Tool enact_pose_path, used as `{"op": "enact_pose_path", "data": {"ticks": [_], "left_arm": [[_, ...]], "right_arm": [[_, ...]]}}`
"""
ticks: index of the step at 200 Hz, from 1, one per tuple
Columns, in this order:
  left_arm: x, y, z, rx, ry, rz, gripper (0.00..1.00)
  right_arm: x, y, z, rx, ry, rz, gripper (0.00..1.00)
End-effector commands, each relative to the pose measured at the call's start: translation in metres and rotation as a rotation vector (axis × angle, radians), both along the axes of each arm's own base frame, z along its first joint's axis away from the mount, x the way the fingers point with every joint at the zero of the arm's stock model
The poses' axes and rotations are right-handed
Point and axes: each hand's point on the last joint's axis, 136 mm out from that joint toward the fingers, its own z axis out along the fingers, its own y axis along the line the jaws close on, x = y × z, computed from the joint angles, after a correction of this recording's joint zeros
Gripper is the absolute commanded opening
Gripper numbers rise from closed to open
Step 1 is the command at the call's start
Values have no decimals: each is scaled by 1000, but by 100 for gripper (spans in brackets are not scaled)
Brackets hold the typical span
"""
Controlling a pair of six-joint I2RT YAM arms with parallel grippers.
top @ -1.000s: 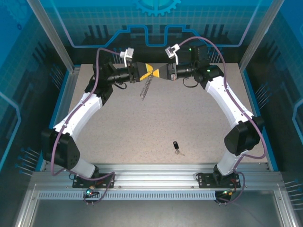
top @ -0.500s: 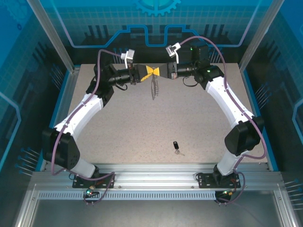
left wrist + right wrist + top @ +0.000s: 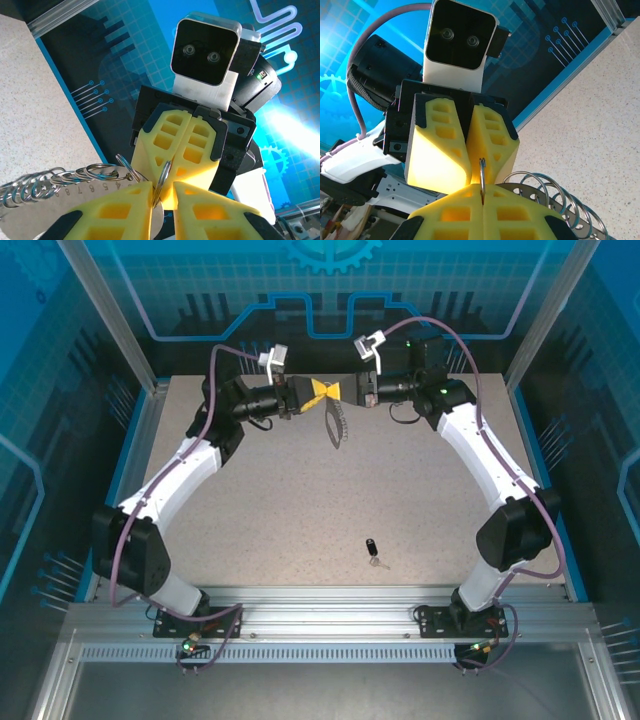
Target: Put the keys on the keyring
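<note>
The keyring shows as a silver split ring point(image 3: 165, 172) joined to a flat numbered metal tag point(image 3: 75, 196) that carries several more rings point(image 3: 555, 197). This bundle hangs above the far table point(image 3: 338, 426). My right gripper point(image 3: 482, 192) is shut on the split ring point(image 3: 482, 172), its pads pressed together. My left gripper point(image 3: 163, 186) faces it tip to tip point(image 3: 320, 391). Its fingers stand a narrow gap apart with the ring between them, resting against the left finger point(image 3: 125, 200). The key point(image 3: 372, 549), black-headed with a short silver blade, lies alone on the near table.
The speckled table point(image 3: 300, 510) is walled by blue panels at the back and sides. Both arms arch over its far half, wrists almost meeting. An aluminium rail point(image 3: 320, 605) with the arm bases runs along the near edge.
The meeting point of the two grippers has barely shifted. The hanging string of rings has swung from the left of it to the right. The key has not moved.
</note>
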Motion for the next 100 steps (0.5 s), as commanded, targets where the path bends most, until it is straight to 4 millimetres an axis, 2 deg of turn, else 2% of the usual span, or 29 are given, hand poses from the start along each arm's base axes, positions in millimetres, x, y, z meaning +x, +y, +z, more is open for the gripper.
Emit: {"op": "enact_pose_path", "data": {"ticks": [1, 23, 34, 49, 66, 84, 100], "left_arm": [[-6, -13, 16, -31, -55, -45, 12], [-3, -14, 17, -36, -59, -42, 0], [-2, -14, 18, -37, -61, -36, 0], [0, -13, 21, -38, -74, -21, 0], [1, -12, 23, -33, -93, -4, 0], [2, -12, 26, -19, -111, 0, 0], [0, -12, 30, -6, -138, 3, 0]], "right_arm": [[-4, -1, 6, 11, -9, 5, 0], [-3, -1, 6, 13, -5, 8, 0], [-1, -4, 7, 14, 3, 0, 0], [6, -15, 11, 23, 14, -39, 17], [19, -39, 20, 49, 21, -127, 40], [31, -67, 28, 99, 36, -225, 47], [36, -83, 29, 117, 56, -291, 48]]}}
